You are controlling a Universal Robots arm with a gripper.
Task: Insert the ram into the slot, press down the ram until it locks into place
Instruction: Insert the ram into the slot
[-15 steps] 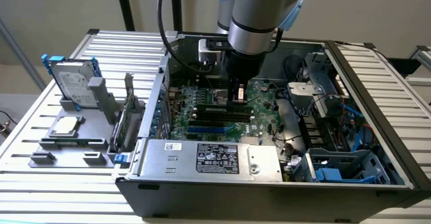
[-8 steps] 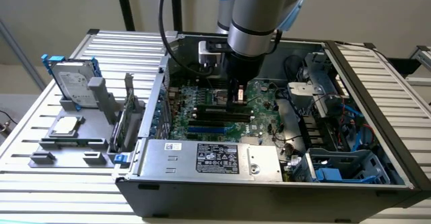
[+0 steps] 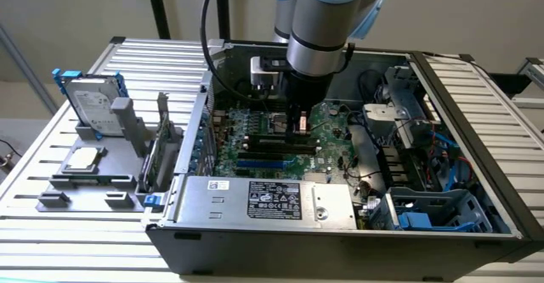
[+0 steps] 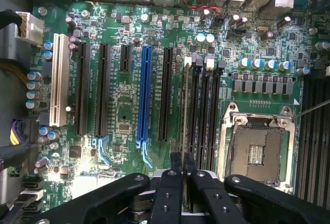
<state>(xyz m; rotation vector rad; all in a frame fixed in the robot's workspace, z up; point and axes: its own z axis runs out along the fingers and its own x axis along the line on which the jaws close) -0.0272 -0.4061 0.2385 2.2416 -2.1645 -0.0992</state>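
My gripper (image 4: 183, 158) reaches down into the open computer case (image 3: 476, 104) over the green motherboard (image 4: 124, 126). It is shut on the ram (image 4: 184, 110), which shows edge-on as a thin strip between the two black fingers (image 4: 176, 168). The ram stands in line with the slot (image 4: 187, 62), the outermost of several parallel black memory sockets, on the side toward the blue slot. Most of that slot lies hidden beneath the ram, and I cannot tell how deep the ram sits in it. In the exterior view the gripper (image 3: 299, 127) is low over the middle of the board.
Alongside lie the other black memory sockets (image 4: 205, 116), a blue slot (image 4: 145, 95), black expansion slots (image 4: 101, 90) and the CPU socket (image 4: 256, 149). A power supply (image 3: 264, 200) fills the case's front, with cables (image 3: 408, 136) on the exterior view's right. A hard drive (image 3: 92, 108) stands outside.
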